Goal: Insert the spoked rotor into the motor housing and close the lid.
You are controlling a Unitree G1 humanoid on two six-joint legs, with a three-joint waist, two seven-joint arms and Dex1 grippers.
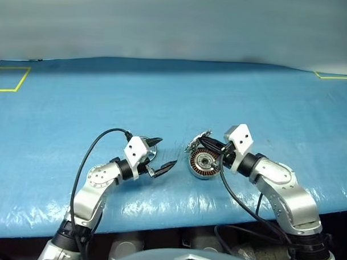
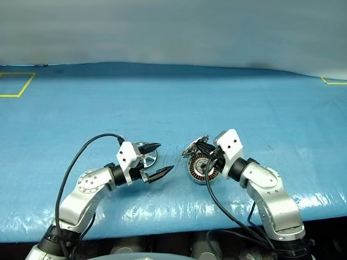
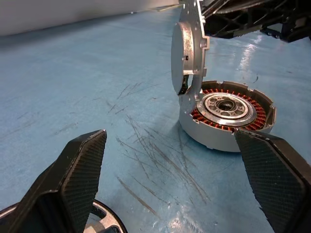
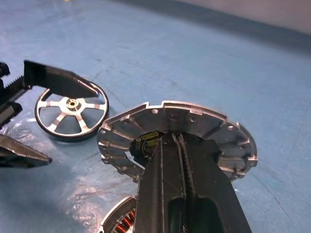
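Left gripper point(image 1: 161, 154): fingers are standing spread wide with nothing between them, hovering over the rotor and pointing toward the housing.
Right gripper point(image 4: 177, 145): fingers are pressed together, tips against the lid's inner face, reaching in from the housing's right side.
Rotor point(image 4: 72, 110): is lying flat on the table, well to the left of the housing, partly under the left gripper.
Housing point(image 3: 228, 116): is sitting on the table between the two grippers, copper windings and pale centre exposed.
Lid point(image 3: 187, 53): is standing raised, roughly upright, at the housing's rim on its left side.
Table point(image 1: 180, 90): blue sheet is carrying scratches around the housing.
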